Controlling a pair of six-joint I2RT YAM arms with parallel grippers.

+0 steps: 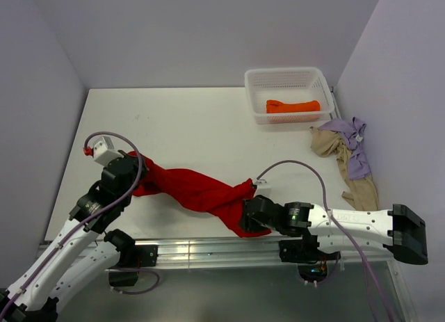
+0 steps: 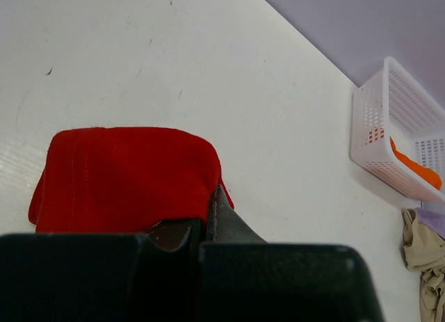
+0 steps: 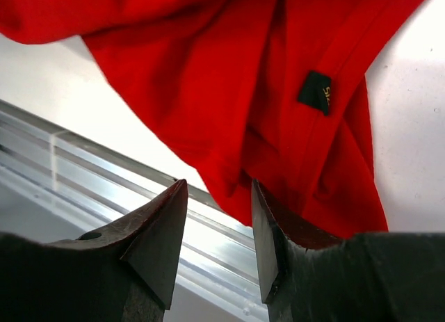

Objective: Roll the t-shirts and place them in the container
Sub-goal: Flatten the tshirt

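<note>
Basket (image 1: pixel 288 73), orange t-shirt (image 1: pixel 293 106) inside; beige t-shirt (image 1: pixel 327 142), lavender t-shirt (image 1: pixel 358 155) just beside

Lettering on black tag (image 3: pixel 314 92) of red t-shirt (image 3: pixel 208 78) unreadable; basket (image 2: pixel 375 138) cut off at picture's edge.

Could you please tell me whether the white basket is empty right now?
Not empty: an orange t-shirt lies inside the white basket, along its near wall.

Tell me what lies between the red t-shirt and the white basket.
Only bare tabletop, nothing else, between red t-shirt and basket; the top view shows it.
</note>
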